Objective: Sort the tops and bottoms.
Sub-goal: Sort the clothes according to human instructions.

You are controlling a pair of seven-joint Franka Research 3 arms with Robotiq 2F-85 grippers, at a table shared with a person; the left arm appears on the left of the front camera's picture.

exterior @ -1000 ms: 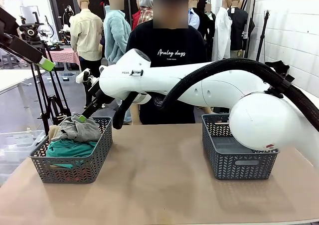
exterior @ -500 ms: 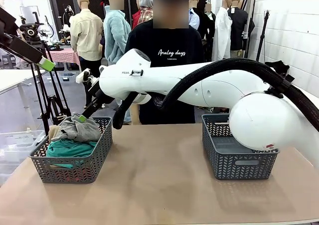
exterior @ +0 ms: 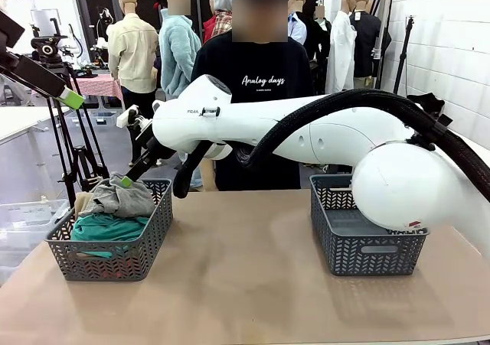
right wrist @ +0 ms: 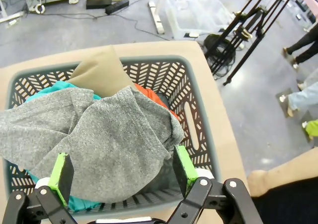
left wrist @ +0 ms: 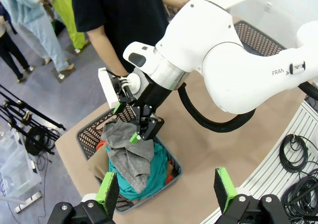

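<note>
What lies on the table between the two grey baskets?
Nothing: in the front view the table is bare between the basket of clothes and the other basket.

The room is big and bright. A white wall (exterior: 452, 47) runs along the right side. The floor (exterior: 31, 169) is grey and smooth. Far on the left stands a small table with a pink cloth (exterior: 98, 85). Black tripods (exterior: 76, 146) stand on the floor at the left, near a clear plastic box (exterior: 23, 219). Black cables (right wrist: 74, 13) lie on the floor.
</note>
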